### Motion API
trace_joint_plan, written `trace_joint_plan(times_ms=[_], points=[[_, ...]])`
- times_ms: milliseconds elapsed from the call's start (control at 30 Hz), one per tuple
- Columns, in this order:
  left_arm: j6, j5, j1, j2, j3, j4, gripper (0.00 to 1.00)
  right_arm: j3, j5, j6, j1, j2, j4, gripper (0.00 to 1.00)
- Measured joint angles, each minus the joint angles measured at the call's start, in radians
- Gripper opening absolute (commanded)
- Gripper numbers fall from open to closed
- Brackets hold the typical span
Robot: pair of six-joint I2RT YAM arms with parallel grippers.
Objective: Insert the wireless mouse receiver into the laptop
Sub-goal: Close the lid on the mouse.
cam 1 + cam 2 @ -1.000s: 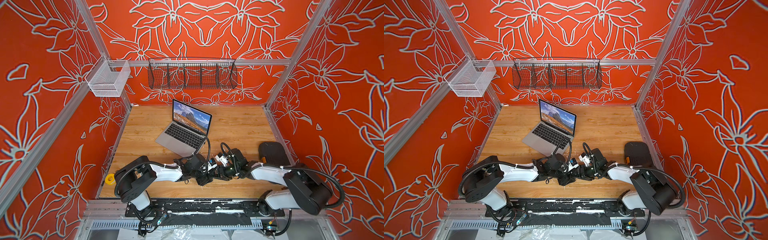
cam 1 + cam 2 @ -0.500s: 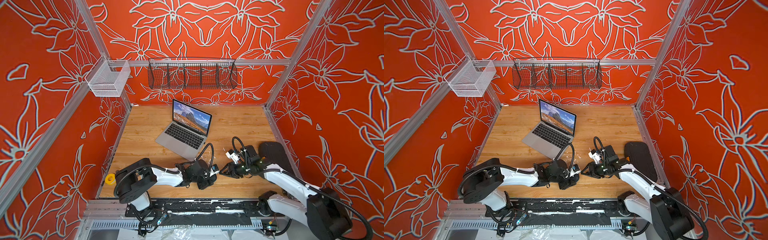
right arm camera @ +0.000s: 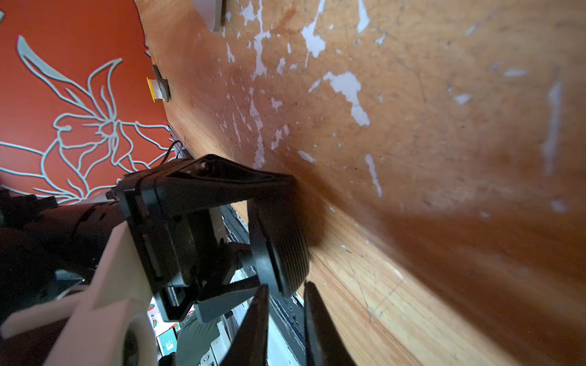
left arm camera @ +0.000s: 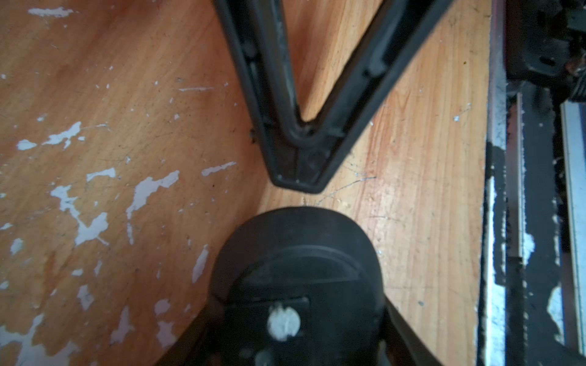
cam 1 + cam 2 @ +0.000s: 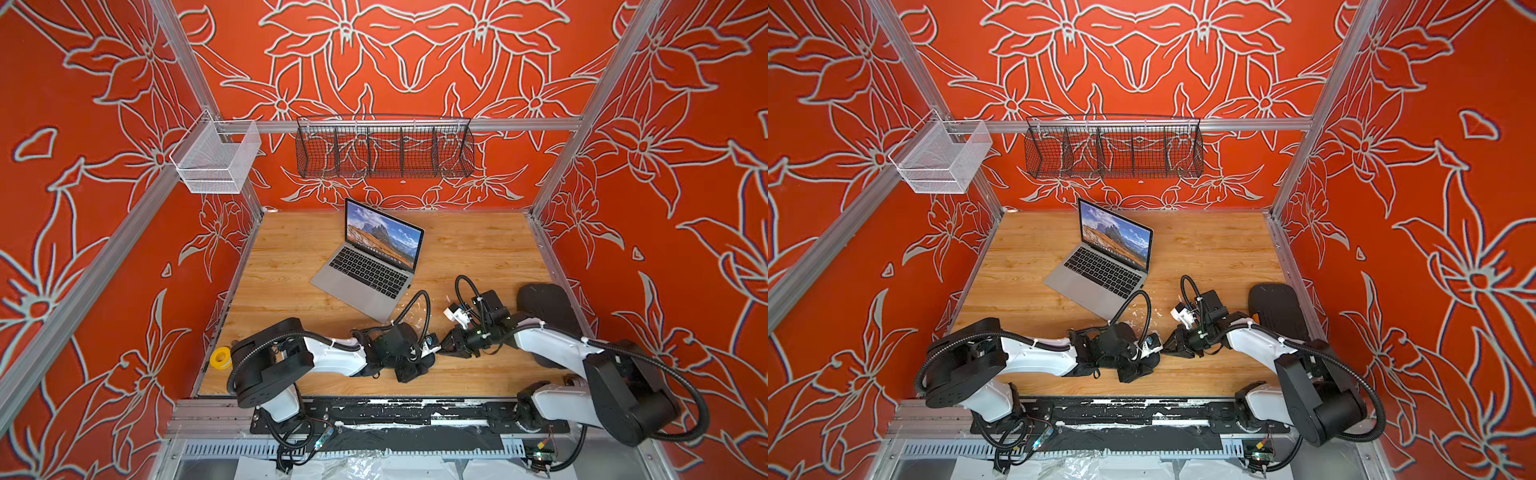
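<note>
The open silver laptop (image 5: 365,274) stands at the table's middle back in both top views (image 5: 1100,270). My left gripper (image 5: 417,363) is low at the front centre, shut on the black oval mouse (image 4: 295,247). The right wrist view shows the mouse's ribbed edge (image 3: 285,247) between the left fingers (image 3: 215,183). My right gripper (image 5: 444,347) points at the mouse from the right, a short gap away. Its fingers form a narrow V (image 4: 298,171). A thin slit shows between them in the right wrist view (image 3: 287,285), with nothing seen in it. The wireless mouse receiver shows in no view.
A black mouse pad (image 5: 544,307) lies by the right wall. A yellow tape roll (image 5: 220,358) sits at the front left edge. A black wire basket (image 5: 384,147) hangs on the back rail and a white mesh basket (image 5: 216,160) on the left wall. The black front rail (image 4: 536,221) runs close by the mouse.
A second ago my right gripper was up against the mouse in the left gripper. It has drawn back to the right and its jaws have narrowed. The left gripper kept its hold and dropped slightly forward.
</note>
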Motion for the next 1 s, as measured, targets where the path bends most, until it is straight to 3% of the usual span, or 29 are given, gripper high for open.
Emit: trace_joint_plan(times_ms=[633,1000], points=[[0.016,-0.005,-0.003,0.001,0.002,-0.005,0.14,-0.003,-0.066,0.007,0.025,0.122,0.167,0.16],[0.037,-0.011,-0.006,0.001,0.002,-0.010,0.12,-0.018,-0.033,0.014,0.059,0.138,0.256,0.17]])
